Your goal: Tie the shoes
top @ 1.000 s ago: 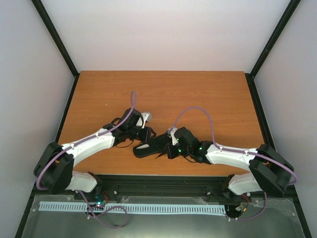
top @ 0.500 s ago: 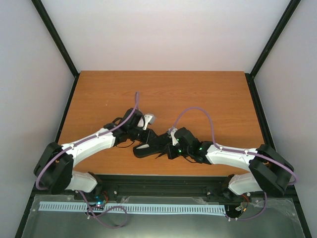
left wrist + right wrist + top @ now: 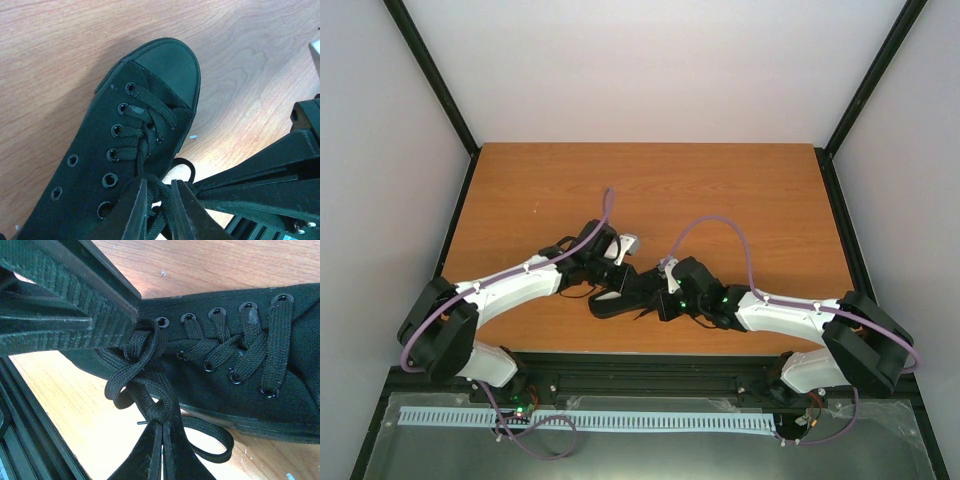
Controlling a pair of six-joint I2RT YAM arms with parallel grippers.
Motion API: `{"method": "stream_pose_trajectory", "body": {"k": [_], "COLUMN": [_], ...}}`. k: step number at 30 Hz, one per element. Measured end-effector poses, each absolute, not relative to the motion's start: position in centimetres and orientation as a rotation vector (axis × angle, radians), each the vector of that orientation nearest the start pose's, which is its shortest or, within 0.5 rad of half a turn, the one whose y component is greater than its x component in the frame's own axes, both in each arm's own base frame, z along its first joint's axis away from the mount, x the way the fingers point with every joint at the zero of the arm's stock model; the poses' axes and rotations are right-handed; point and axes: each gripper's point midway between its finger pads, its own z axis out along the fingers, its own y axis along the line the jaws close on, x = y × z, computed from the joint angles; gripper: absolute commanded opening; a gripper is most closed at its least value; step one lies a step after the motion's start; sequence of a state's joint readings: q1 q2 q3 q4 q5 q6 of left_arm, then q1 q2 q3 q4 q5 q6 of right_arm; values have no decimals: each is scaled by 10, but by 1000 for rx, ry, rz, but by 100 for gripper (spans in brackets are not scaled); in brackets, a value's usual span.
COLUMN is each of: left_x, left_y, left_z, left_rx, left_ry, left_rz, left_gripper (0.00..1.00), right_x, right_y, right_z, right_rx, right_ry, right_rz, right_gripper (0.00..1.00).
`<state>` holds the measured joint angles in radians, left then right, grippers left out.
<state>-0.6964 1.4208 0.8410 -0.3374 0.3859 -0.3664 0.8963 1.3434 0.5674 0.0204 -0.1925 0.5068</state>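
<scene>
A small black low-top shoe (image 3: 608, 304) lies on the wooden table (image 3: 720, 190) between both arms, near the front edge. In the left wrist view its toe cap (image 3: 167, 62) points up and thin black laces (image 3: 145, 117) cross the eyelets. My left gripper (image 3: 158, 183) is nearly closed, with lace strands lying between its fingers at the top eyelets; from above it (image 3: 618, 268) sits over the shoe. My right gripper (image 3: 163, 423) is shut on a lace loop (image 3: 150, 390) beside the shoe's side (image 3: 250, 390); from above it (image 3: 652, 298) touches the shoe's right side.
The two grippers almost touch over the shoe: the right gripper's body (image 3: 270, 170) fills the left wrist view's lower right, and the left gripper's finger (image 3: 65, 295) crosses the right wrist view's upper left. A black frame rail (image 3: 650, 360) runs along the table's front edge.
My left arm has moved to the right, bringing its gripper closer over the shoe and the right gripper. The right arm and the shoe have stayed in place.
</scene>
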Motion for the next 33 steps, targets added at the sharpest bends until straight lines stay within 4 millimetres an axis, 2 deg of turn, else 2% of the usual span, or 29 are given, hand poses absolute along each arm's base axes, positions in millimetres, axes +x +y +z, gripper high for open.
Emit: {"method": "stream_pose_trajectory", "body": {"k": [33], "left_x": [233], "left_y": [-277], "left_z": [85], "left_rx": [611], "left_ry": [2627], "left_rz": [-809], "left_gripper": [17], "right_x": [196], "right_y": [298], "right_z": [77], "right_rx": [-586], "right_ry": [2421], "right_rz": [888], "right_gripper": [3]}}
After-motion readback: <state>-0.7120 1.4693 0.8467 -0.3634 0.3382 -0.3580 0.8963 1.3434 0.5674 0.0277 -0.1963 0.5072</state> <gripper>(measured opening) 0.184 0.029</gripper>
